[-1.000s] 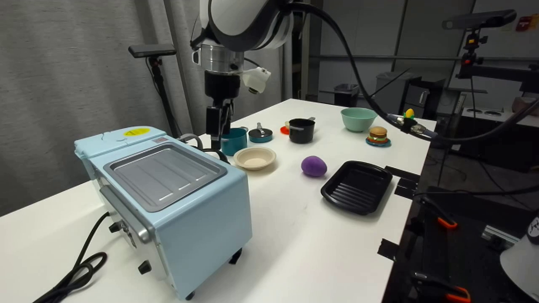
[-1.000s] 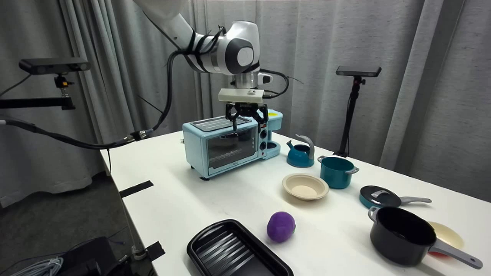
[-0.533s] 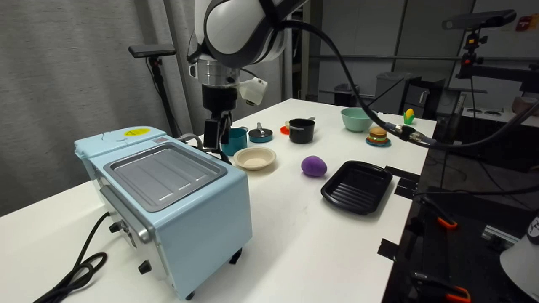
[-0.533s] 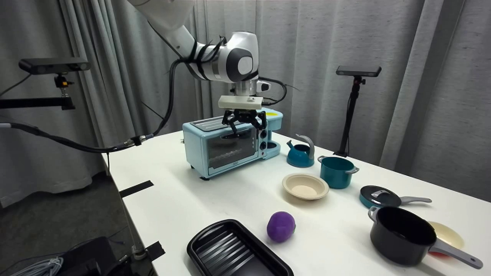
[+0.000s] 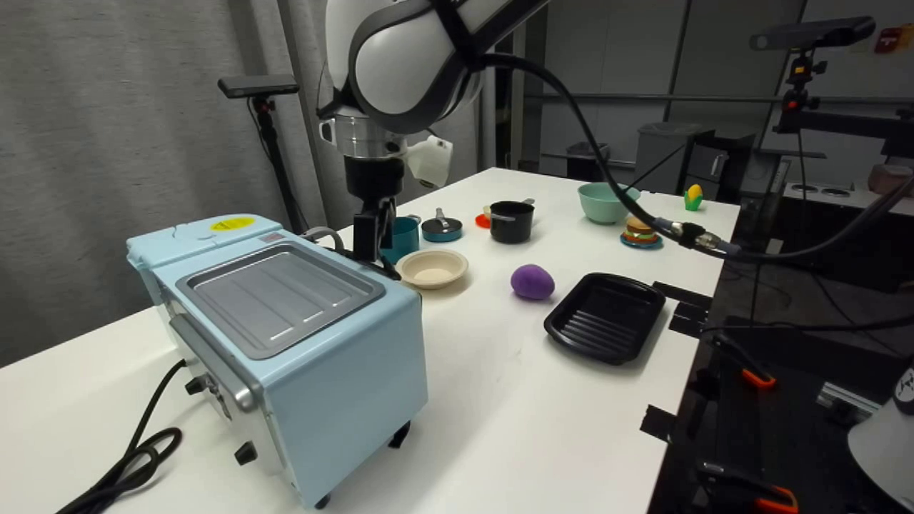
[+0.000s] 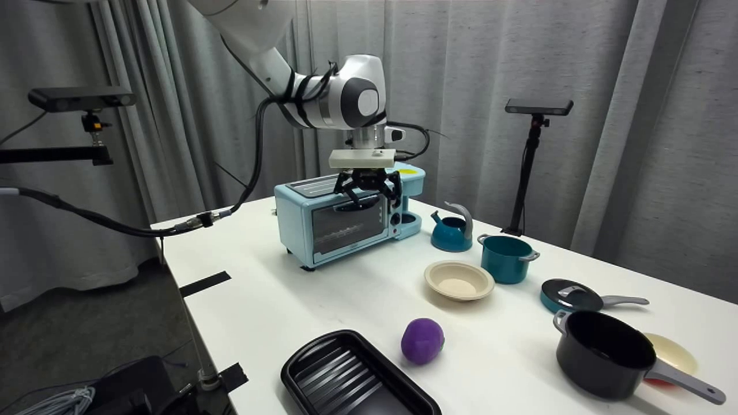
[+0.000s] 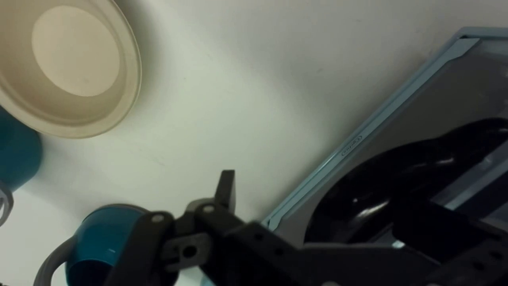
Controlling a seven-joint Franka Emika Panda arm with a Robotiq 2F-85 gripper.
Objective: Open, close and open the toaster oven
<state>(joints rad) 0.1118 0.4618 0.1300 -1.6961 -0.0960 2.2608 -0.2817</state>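
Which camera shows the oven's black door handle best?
The wrist view: the handle looms large, its curve plain, though partly covered. In an exterior view it looks small, near the gripper; in an exterior view from behind, the toaster oven blocks most or all of it.

We count: one toaster oven, one kettle, two pots, one lidded pan, one beige bowl, one green bowl, one black tray, one eggplant, one burger, one corn cob.

Arm is white from where I'm standing, dark grey round the oval cap, pincer black with round screw heads, cream box just above it, silver collar over that, black cable strapped on higher up
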